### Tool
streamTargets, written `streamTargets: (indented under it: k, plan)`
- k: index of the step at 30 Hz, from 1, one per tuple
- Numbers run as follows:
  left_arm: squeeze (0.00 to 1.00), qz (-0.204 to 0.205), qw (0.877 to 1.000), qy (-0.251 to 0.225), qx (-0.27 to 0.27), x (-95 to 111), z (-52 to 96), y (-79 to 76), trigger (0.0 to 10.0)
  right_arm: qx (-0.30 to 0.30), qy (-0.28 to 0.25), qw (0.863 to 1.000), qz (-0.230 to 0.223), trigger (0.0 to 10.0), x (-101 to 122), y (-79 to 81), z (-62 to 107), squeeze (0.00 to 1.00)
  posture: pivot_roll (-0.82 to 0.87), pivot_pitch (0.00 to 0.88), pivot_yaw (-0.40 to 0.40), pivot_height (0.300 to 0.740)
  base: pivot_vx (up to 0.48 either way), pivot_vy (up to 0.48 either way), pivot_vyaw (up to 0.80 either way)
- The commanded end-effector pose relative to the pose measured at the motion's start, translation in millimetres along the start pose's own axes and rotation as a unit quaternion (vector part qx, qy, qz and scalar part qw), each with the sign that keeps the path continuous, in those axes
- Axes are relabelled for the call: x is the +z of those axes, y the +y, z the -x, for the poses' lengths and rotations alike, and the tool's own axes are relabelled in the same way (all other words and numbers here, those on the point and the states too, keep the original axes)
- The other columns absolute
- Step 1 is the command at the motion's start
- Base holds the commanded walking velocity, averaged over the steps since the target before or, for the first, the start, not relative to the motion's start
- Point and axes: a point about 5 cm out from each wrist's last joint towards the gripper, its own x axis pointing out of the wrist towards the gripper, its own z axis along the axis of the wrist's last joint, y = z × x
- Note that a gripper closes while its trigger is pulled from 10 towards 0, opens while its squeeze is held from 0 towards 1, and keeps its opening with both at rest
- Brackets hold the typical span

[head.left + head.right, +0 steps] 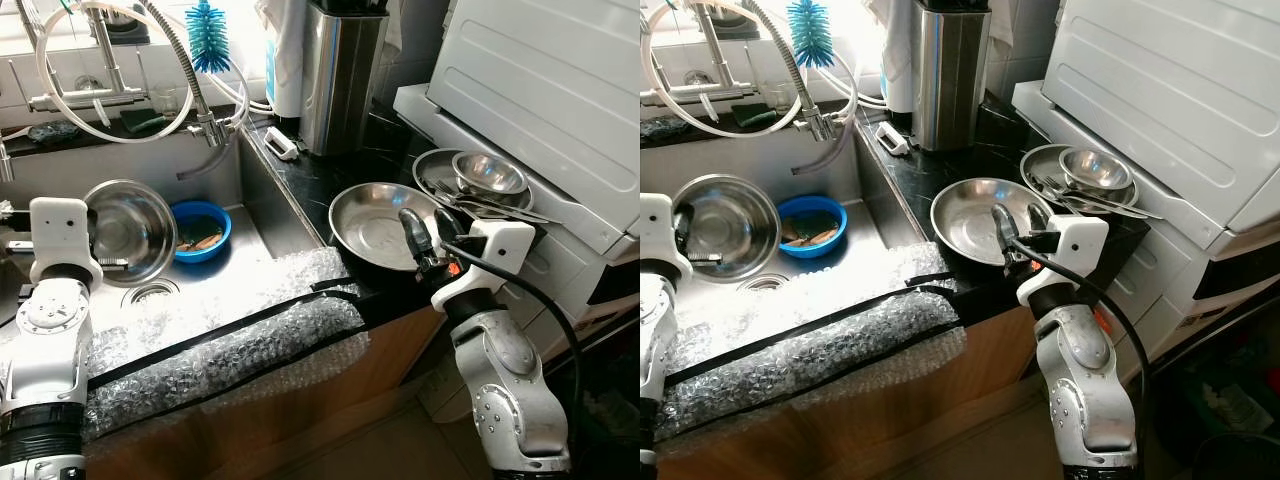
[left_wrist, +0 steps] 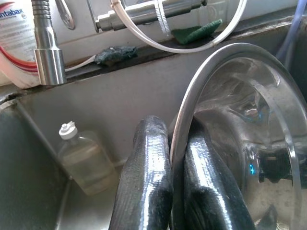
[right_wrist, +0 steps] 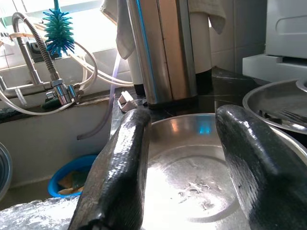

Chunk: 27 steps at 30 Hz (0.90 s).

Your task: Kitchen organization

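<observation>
Gripping steel bowl (image 1: 128, 230) by rim, left gripper (image 2: 177, 158) pinched tight, over sink (image 1: 250, 250) beside blue bowl (image 1: 200, 230). Right gripper (image 1: 428, 238) spread wide above pan (image 1: 375, 225) on counter, right side.

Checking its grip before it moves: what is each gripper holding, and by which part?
Left gripper pinches the steel bowl by its rim; right gripper is open, holding nothing.

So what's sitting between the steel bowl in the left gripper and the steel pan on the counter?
In the left eye view, a blue bowl in the sink.
</observation>
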Motion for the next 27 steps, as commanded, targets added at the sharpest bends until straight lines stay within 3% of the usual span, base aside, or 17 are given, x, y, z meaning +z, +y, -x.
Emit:
streamTargets:
  k: [1,14,15,16,17,27]
  plan:
    - [0.00,0.003,1.000,0.021,-0.016,-5.8,-0.3,-8.2,10.0,0.002,-0.007,1.000,0.008,10.0,5.7,1.8,-0.7,0.00,-0.05,0.000,-0.086,0.740,0.000,0.000,0.00]
    - [0.00,-0.007,0.998,0.029,-0.049,-7.1,2.3,-19.2,10.0,-0.002,0.000,1.000,0.005,10.0,2.2,5.2,0.3,0.00,-0.05,0.000,-0.070,0.740,0.000,0.000,0.00]
    - [0.35,-0.006,0.998,0.029,-0.050,-6.9,2.6,-19.8,10.0,-0.002,0.001,1.000,0.006,10.0,2.0,5.1,0.2,0.00,-0.05,0.000,-0.069,0.740,0.000,0.000,0.00]
    - [0.80,-0.006,0.998,0.028,-0.051,-6.8,2.8,-20.1,10.0,-0.003,0.001,1.000,0.006,10.0,1.9,5.1,0.2,0.00,-0.05,0.000,-0.069,0.740,0.000,0.000,0.00]
    - [1.00,-0.007,0.998,0.027,-0.054,-6.3,3.0,-20.8,10.0,-0.004,0.003,1.000,0.007,10.0,1.2,4.9,0.4,0.00,-0.05,0.000,-0.069,0.740,0.000,0.000,0.00]
    - [1.00,-0.005,0.997,0.027,-0.068,-5.5,4.7,-26.5,10.0,-0.005,0.009,1.000,0.006,10.0,-1.4,6.7,2.6,0.00,-0.05,0.000,-0.063,0.740,0.000,0.000,0.00]
